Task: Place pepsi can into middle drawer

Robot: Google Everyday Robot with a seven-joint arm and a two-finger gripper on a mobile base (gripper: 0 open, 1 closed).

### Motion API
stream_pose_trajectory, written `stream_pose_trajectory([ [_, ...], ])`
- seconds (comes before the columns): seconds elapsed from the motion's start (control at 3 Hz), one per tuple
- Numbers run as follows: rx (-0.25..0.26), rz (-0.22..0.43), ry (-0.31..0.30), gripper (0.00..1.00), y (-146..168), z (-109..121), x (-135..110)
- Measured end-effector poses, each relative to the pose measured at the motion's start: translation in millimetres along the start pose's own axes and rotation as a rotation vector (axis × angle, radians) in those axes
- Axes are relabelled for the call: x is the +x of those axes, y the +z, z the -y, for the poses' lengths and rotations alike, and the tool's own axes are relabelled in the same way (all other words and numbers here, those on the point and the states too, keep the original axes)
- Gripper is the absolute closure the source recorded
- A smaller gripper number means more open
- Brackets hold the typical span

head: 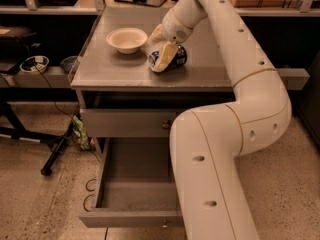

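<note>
The pepsi can [177,56] lies on its side on the grey cabinet top [125,69], right of the cream-white bowl [127,39]. My gripper [161,48] reaches down onto the can from above. One cream finger [164,60] lies across the can's front and the other sits behind it, and the fingers are still closing on the can. The can still rests on the top. The middle drawer [131,218] is pulled out wide below, and its tray shows nothing inside.
The closed drawer front [125,122] with a knob [166,125] sits above the open one. My white arm [220,149] covers the cabinet's right side. A low shelf [35,64] with small bowls and a black stand leg [55,151] are at the left.
</note>
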State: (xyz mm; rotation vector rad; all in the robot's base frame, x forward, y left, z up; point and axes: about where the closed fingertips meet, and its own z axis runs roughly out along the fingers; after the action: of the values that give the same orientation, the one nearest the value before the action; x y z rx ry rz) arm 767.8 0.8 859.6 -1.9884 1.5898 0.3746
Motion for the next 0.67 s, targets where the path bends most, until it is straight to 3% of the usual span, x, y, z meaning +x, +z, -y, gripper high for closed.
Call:
stream_pose_trajectory([
  [0.33,0.0,0.0,0.0,0.5,0.0,0.0,0.0],
  [0.67,0.0,0.0,0.0,0.81,0.0,0.0,0.0],
])
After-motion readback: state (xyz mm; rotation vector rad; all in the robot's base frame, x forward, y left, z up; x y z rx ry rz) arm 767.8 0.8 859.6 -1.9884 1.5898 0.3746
